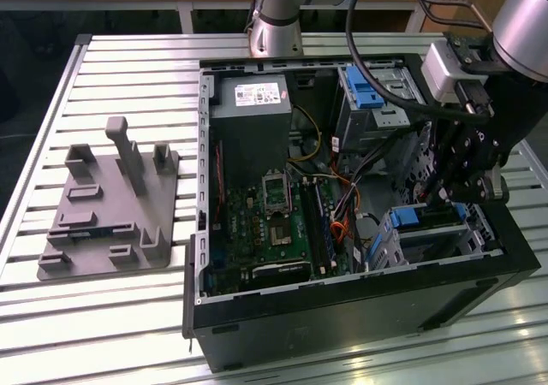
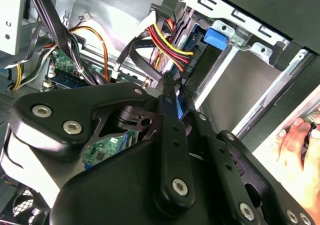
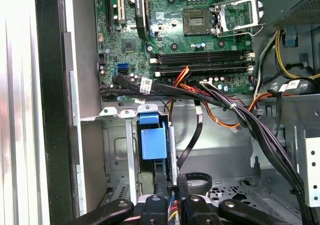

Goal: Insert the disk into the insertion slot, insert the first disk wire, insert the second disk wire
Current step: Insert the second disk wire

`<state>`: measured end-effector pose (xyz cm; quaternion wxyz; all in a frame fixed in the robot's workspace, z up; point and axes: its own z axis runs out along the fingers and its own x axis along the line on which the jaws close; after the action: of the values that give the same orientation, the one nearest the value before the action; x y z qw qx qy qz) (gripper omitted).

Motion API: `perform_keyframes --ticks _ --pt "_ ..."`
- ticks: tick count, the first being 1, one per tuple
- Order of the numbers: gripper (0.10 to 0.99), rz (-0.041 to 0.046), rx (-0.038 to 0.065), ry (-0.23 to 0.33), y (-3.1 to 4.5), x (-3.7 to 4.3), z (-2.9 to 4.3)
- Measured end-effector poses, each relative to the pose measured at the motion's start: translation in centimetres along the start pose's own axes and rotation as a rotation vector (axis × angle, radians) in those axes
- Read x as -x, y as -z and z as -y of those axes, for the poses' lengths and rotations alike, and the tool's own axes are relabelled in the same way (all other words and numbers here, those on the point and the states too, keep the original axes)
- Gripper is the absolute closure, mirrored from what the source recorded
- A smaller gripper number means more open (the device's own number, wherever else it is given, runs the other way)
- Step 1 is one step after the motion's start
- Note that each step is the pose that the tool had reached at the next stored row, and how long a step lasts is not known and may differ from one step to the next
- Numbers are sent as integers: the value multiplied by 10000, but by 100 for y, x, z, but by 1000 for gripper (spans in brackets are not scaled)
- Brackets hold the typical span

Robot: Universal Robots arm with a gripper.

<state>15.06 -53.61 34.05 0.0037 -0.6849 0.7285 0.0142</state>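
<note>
Gripper point(image 1: 462, 198) hangs low inside the open black PC case point(image 1: 342, 316), at the exterior view's right end, over the insertion slot point(image 1: 428, 235). Disk point(image 3: 152, 142) sits in that grey sheet-metal cage, blue plastic carrier end facing up out of the cage toward the motherboard point(image 3: 185, 30); long axis runs down into the cage. Fingers point(image 2: 167, 97) look pinched narrow on a dark connector with red, yellow and black wires point(image 2: 167, 45) right at the disk's edge; exact contact hard to tell. Green motherboard, bundled black cables. A person's hand point(image 2: 300, 145) rests at the case's outer edge. Grey moulded fixture point(image 1: 111, 205) lies on the slatted table, well apart.
</note>
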Motion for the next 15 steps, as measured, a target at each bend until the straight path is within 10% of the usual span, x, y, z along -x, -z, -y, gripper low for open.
perform_keyframes --ticks 15 --pt "890 -7 2 0 -29 -16 10"
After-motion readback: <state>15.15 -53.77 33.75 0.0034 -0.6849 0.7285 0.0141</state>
